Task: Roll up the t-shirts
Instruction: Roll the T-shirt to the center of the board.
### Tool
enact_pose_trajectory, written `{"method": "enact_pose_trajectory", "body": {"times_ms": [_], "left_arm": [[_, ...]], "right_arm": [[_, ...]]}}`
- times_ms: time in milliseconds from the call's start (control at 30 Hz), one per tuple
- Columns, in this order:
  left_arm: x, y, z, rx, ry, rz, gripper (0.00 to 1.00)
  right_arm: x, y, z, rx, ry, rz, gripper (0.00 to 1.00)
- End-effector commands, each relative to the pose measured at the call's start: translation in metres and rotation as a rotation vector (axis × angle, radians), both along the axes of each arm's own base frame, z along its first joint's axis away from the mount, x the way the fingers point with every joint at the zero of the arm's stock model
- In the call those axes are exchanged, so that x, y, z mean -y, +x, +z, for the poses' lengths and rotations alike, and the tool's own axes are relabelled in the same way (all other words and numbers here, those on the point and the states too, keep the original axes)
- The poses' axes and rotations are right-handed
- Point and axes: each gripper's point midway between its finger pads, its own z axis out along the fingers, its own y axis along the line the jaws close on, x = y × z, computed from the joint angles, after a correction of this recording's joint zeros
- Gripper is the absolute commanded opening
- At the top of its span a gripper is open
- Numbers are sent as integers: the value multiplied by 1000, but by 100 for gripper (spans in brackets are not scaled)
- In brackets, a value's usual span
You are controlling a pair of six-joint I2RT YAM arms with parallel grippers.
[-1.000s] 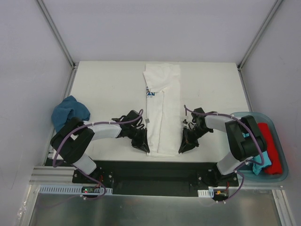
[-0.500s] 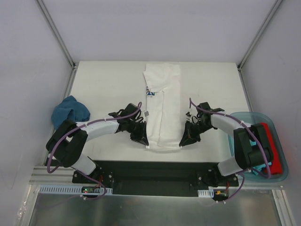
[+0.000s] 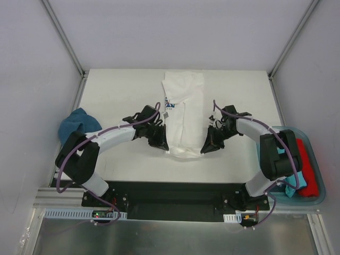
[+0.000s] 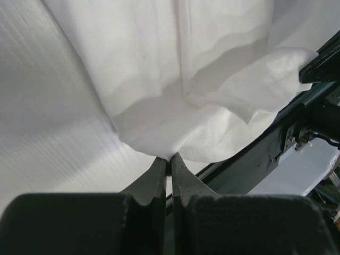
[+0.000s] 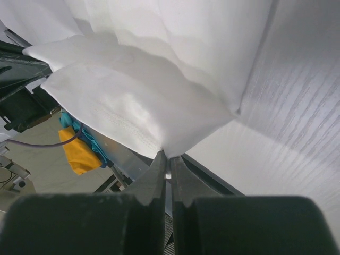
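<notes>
Sitting in bin (image 3: 305, 201) at right | red t-shirt (image 3: 309, 167) | teal t-shirt (image 3: 294, 185)

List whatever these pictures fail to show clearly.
- Logo on the white t-shirt: top view, too small to read.
- Hem pinched by the left gripper and right gripper: wrist views, hidden between the shut fingers.
- Red t-shirt in the bin: top view, partly behind the right arm.
- Teal t-shirt: top view, near edge behind the right arm.

The white t-shirt (image 3: 186, 114) has a logo (image 3: 169, 104) too small to read.
</notes>
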Motion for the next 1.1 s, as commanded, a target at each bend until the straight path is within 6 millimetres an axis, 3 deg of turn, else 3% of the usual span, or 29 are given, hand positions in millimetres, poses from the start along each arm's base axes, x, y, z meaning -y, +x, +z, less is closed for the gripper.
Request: {"method": "enact_pose_trajectory", "body": {"times_ms": [0,300,500,533,567,667,767,833,933,967,1033,1067], "left_arm": [[-6,26,0,54,45,20,0],[-11,35,-11,36,91,44,0],[-17,41,-11,57,120,62,2],[-17,43,-10,67,123,64,5],[-19,45,-7,80,128,62,18],[-28,52,2,132,166,67,40],[-34,51,17,203,157,8,51],[-37,42,21,240,137,-62,53],[-29,12,31,324,4,-311,51],[-24,-1,43,410,-76,-449,52],[-23,-14,38,548,-103,-617,52],[-19,-22,47,606,-157,-681,48]], "right_arm": [[0,24,1,43,-5,0,1],[-1,48,-8,60,-22,-4,0],[-3,53,-13,48,-17,-3,3],[-4,55,-12,53,-11,-3,7],[-5,57,-11,59,-8,-1,10],[1,67,1,135,-34,20,30],[12,80,25,247,-37,60,38],[19,82,38,344,-38,147,38],[23,72,55,425,-29,252,38],[25,67,59,464,-26,300,38],[23,58,56,483,-20,346,38],[24,58,55,502,-26,361,37]]}}
